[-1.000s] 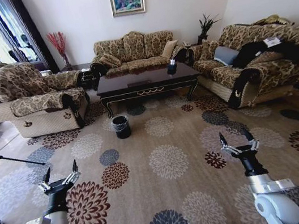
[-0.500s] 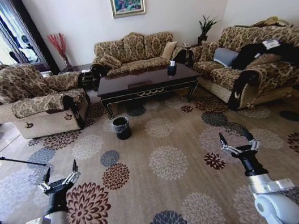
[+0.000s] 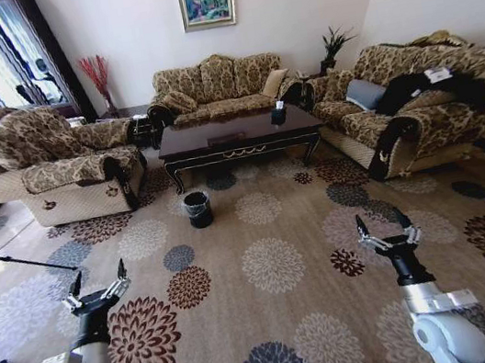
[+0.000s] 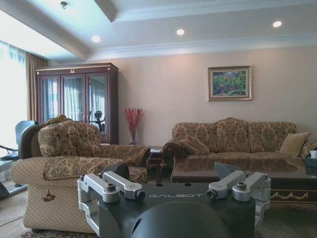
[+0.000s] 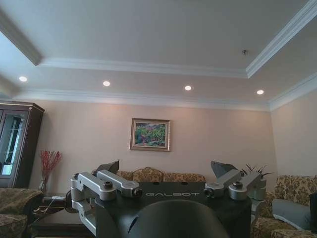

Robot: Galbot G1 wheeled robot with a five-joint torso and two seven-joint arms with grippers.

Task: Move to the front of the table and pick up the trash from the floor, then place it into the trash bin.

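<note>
The dark brown table point(image 3: 236, 134) stands across the patterned carpet, in front of the back sofa. The small black trash bin point(image 3: 197, 209) with its liner stands on the carpet just before the table's left front leg. On the busy carpet pattern I cannot make out the trash. My left gripper point(image 3: 99, 280) and right gripper point(image 3: 382, 225) are both held open and empty high over the carpet, far short of the bin. The left wrist view looks past the open left gripper point(image 4: 173, 172) to the table's top point(image 4: 237, 167). In the right wrist view the open right gripper point(image 5: 166, 169) points at the far wall.
An armchair point(image 3: 58, 161) stands at the left, a sofa point(image 3: 216, 81) behind the table and a long sofa point(image 3: 415, 101) at the right. A thin dark pole point(image 3: 13, 259) slants over the floor at the left. Wide open carpet point(image 3: 274, 260) lies between me and the bin.
The whole head view has shifted slightly, so the camera moved a little. Both arms keep the same pose, grippers open.
</note>
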